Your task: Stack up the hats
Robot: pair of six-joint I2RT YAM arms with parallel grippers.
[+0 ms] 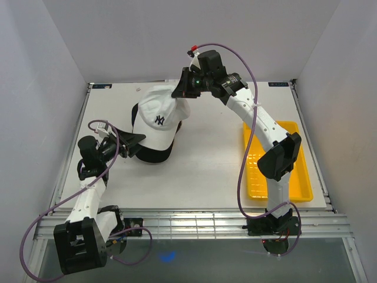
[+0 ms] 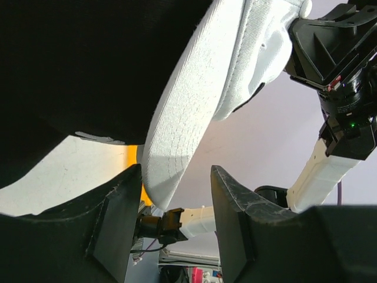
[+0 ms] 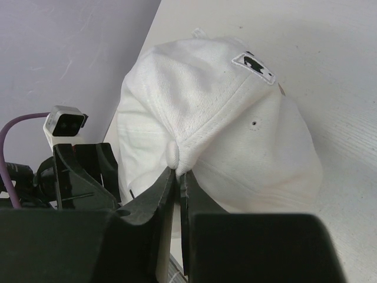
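Note:
The white hat (image 1: 158, 119) with a dark NY mark hangs tilted over the black hat (image 1: 154, 155), which lies on the table. My right gripper (image 1: 179, 89) is shut on the white hat's crown fabric, right beside the top button (image 3: 172, 154); the pinch shows at my right gripper (image 3: 178, 174). My left gripper (image 1: 134, 144) is at the left side of both hats and stands open. In the left wrist view the tip of the white brim (image 2: 177, 135) dips between the open fingers of my left gripper (image 2: 177, 188), close to the left finger (image 2: 115, 218), and the black hat (image 2: 82, 65) fills the upper left.
A yellow mesh tray (image 1: 294, 188) lies at the right side of the table, partly under my right arm (image 1: 259, 118). White walls close in the table at the back and on both sides.

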